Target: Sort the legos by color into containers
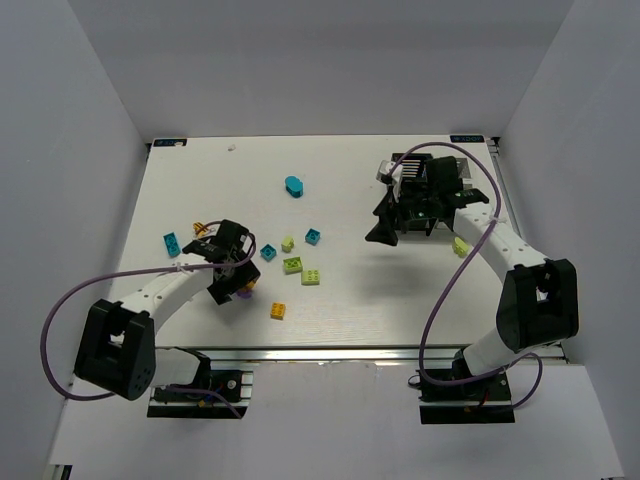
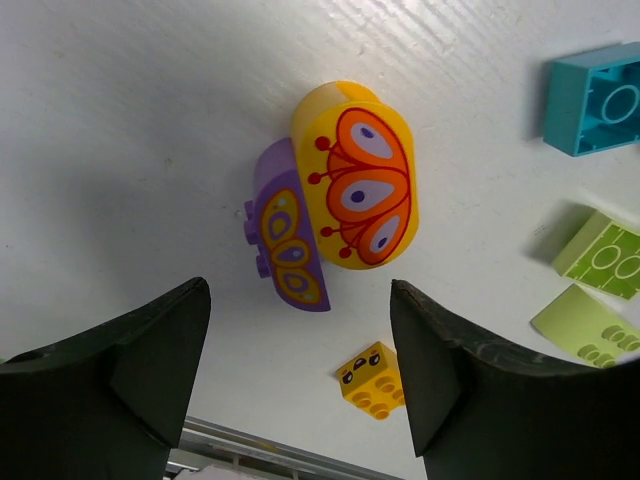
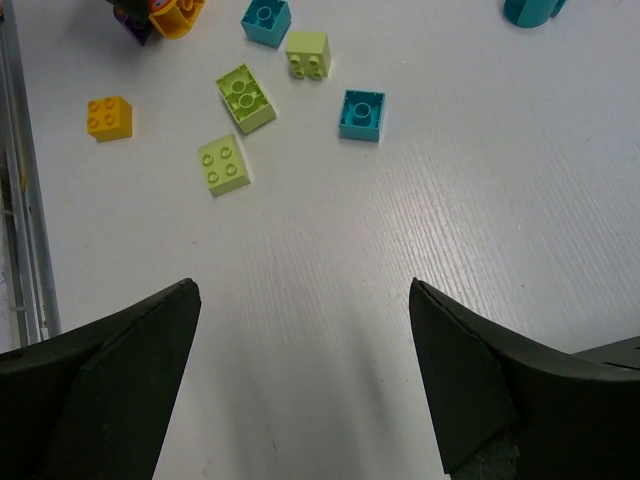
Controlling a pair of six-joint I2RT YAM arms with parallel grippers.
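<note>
Left gripper point(image 2: 300, 330), jaws spread, hangs over a yellow rounded brick point(image 2: 355, 180) touching a purple brick point(image 2: 285, 240) on the table point(image 2: 120, 120); closing could pinch both colours together. Right gripper point(image 3: 305, 300), equally wide, holds nothing.

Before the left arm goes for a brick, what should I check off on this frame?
1. Left tool open, empty: ok.
2. Yellow rounded plastic brick with butterfly print lies ahead of that tool, not yet inside its grasp: ok.
3. Purple rounded plastic brick separate from the yellow one: not ok, they touch.
4. Right tool open, empty: ok.
5. Black plastic compartmented bin freely reachable: cannot tell, the right arm covers much of it.
</note>
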